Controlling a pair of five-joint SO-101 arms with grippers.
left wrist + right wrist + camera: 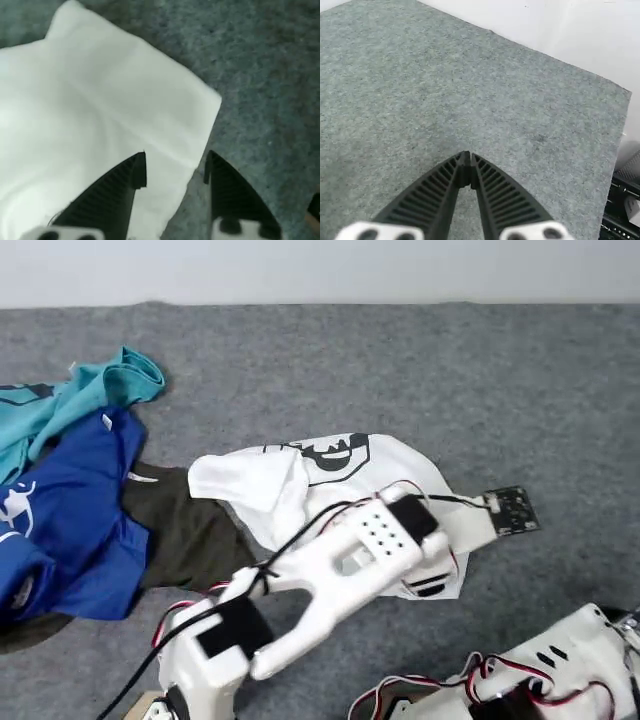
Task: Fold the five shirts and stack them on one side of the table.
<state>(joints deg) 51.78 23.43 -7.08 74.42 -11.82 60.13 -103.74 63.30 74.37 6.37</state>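
Note:
A white shirt (290, 490) with a black print lies crumpled in the middle of the grey felt table (400, 370). My left arm (350, 550) stretches across it from the front. My left gripper (175, 170) is open, one finger (120, 190) over the white shirt (100, 115) and the other (227, 192) just past its folded edge, above the felt. To the left lie a teal shirt (70, 400), a blue shirt (70, 520) and a dark olive shirt (185, 525), overlapping in a heap. My right gripper (470, 162) is shut on nothing, above bare felt.
My right arm (540, 670) sits folded at the front right corner. The table's far edge meets a white wall (320, 270). Bare felt spreads over the back and right of the table (470, 90). A strip of dark cloth (30, 632) shows under the blue shirt.

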